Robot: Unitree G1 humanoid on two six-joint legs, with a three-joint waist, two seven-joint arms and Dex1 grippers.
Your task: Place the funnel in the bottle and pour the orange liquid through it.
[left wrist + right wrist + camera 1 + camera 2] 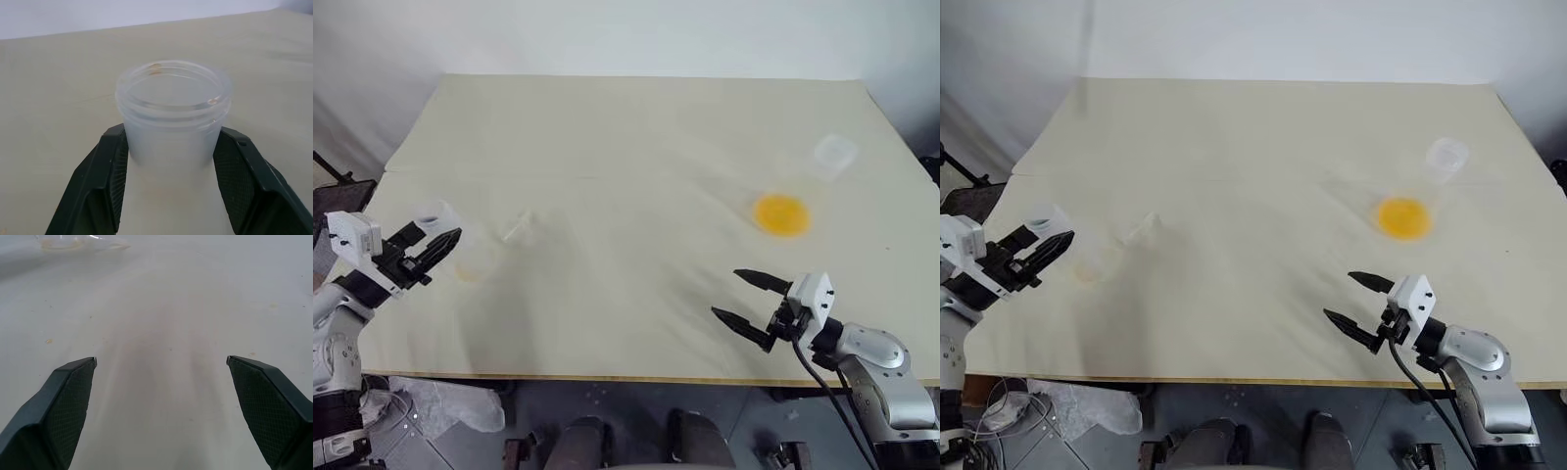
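Left pincer [171, 161] clamped on the neck of the bottle [173, 105], standing upright near the counter's [626, 127] left edge. Just right of it, the funnel [521, 227] lying on its side, barely visible. Over on the right, orange liquid [781, 214] pooled in a clear flask [833, 154], with the right pincer [751, 297] spread wide and empty, hovering nearer the front edge.
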